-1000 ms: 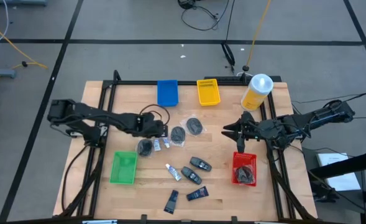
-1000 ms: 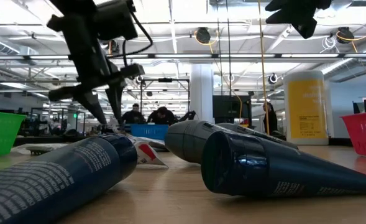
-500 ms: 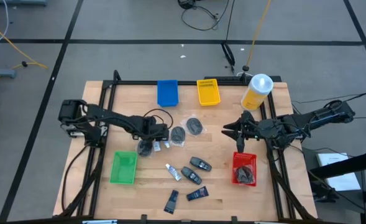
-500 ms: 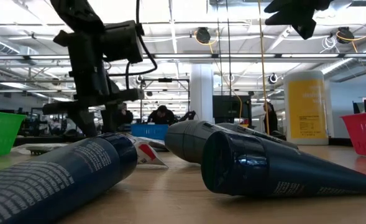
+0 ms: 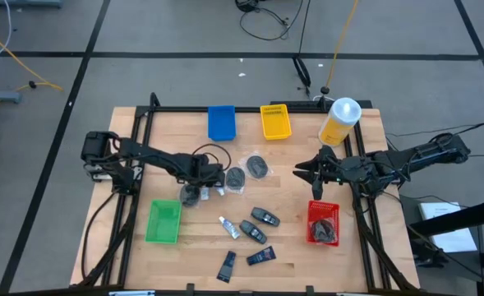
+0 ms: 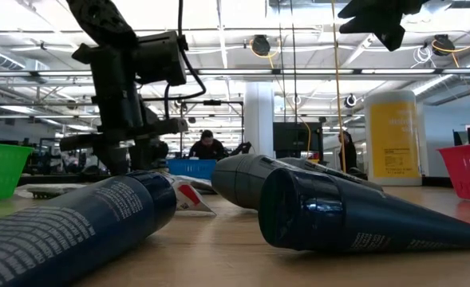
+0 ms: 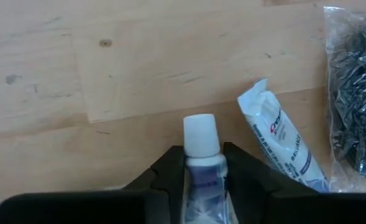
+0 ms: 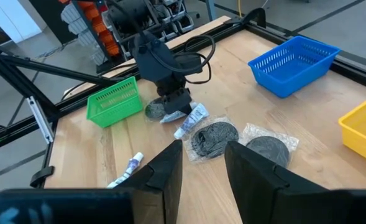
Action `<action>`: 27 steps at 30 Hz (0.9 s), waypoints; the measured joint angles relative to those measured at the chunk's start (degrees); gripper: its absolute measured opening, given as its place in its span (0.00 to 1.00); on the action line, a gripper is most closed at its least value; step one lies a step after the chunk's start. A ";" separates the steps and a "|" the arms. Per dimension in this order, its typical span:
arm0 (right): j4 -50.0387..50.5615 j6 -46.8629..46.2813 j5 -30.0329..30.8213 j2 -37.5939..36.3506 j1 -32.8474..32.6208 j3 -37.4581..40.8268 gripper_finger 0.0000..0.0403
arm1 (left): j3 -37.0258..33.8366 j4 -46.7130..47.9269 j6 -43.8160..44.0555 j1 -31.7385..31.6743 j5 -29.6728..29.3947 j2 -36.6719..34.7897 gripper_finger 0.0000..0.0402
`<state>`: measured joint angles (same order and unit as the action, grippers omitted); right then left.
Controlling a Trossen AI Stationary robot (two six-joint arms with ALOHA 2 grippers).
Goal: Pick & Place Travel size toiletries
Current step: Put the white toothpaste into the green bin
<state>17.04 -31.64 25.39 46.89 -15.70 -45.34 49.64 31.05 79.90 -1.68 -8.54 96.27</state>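
From above, the red tray (image 5: 324,223) holds dark pieces; the green tray (image 5: 163,222), blue tray (image 5: 221,122) and yellow tray (image 5: 276,122) look bare. My left gripper (image 5: 199,191) is down on the counter (image 5: 291,255) near the green tray. Through my left wrist, its jaws pinch a small white-capped tube (image 7: 201,155), cap pointing away beyond the fingertips, long axis along them. My right gripper (image 8: 201,163) hovers, jaws apart, empty.
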 joint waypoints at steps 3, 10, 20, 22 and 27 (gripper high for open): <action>0.00 0.00 0.00 0.00 0.00 0.00 0.28 | 0.01 0.07 -0.86 -0.12 0.09 0.00 0.14; 0.00 -0.10 0.02 0.00 0.00 0.00 0.28 | -0.32 -1.22 -2.08 -0.23 -0.41 -1.58 0.12; 0.00 -0.07 0.02 0.00 0.02 0.00 0.28 | -0.30 -0.12 -4.42 -0.17 7.85 -13.34 0.11; -0.01 -0.03 0.06 0.00 0.02 0.00 0.28 | -0.29 1.04 -4.28 0.21 10.37 -16.63 0.11; -0.02 0.53 0.18 0.00 0.62 0.00 0.28 | -0.25 7.16 0.40 3.23 13.22 -24.57 0.13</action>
<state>17.02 -31.11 25.57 46.89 -15.09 -45.34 49.39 38.21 80.30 1.56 4.68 71.70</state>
